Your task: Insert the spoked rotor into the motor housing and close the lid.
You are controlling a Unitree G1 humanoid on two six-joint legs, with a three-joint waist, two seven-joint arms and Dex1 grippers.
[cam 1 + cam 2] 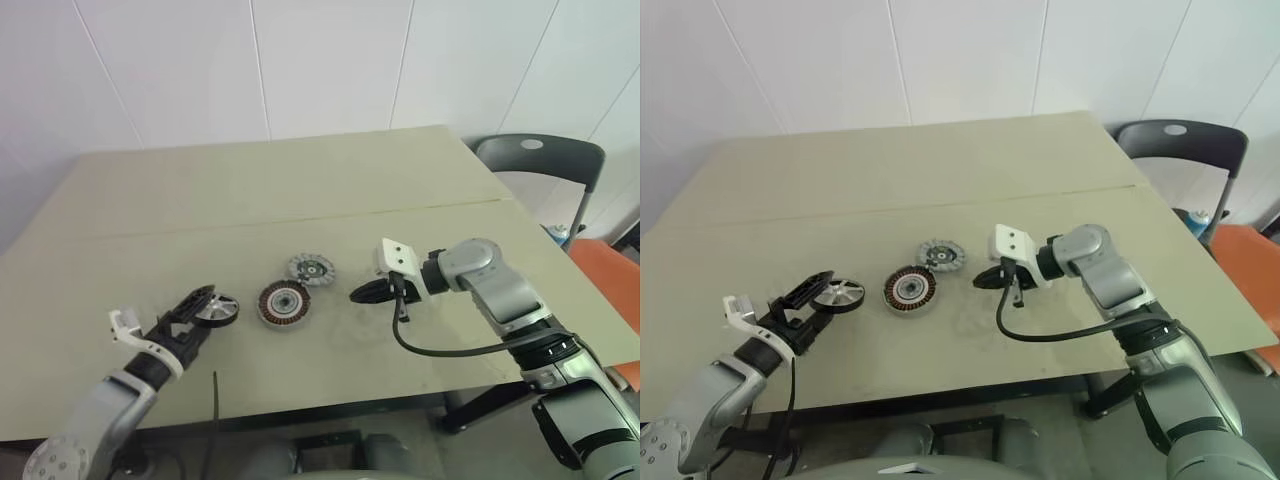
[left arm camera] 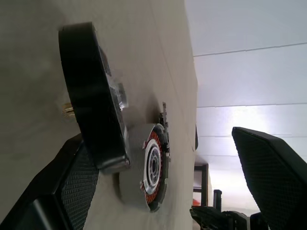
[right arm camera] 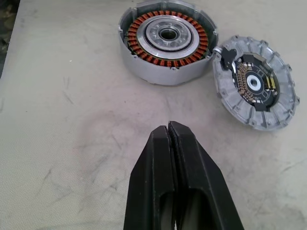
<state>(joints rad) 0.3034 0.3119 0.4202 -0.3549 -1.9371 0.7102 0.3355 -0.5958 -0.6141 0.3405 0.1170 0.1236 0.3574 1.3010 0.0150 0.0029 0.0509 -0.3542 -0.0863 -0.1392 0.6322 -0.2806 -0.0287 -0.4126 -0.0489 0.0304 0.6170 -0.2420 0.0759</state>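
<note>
The spoked rotor lies on the surface left of the motor housing, between the released left end effector's fingers (right one clenched, empty); rigid, smooth-rimmed, best gripped across its rim.

Housing: silvery-grey wall, ring of copper-red windings, pale metal centre with a dark hole. Just beside it, the lid: grey ribbed edge, black centre with a white hub. Rotor: black rim, silver spokes. Table: pale beige, scuffed with dark marks
</note>
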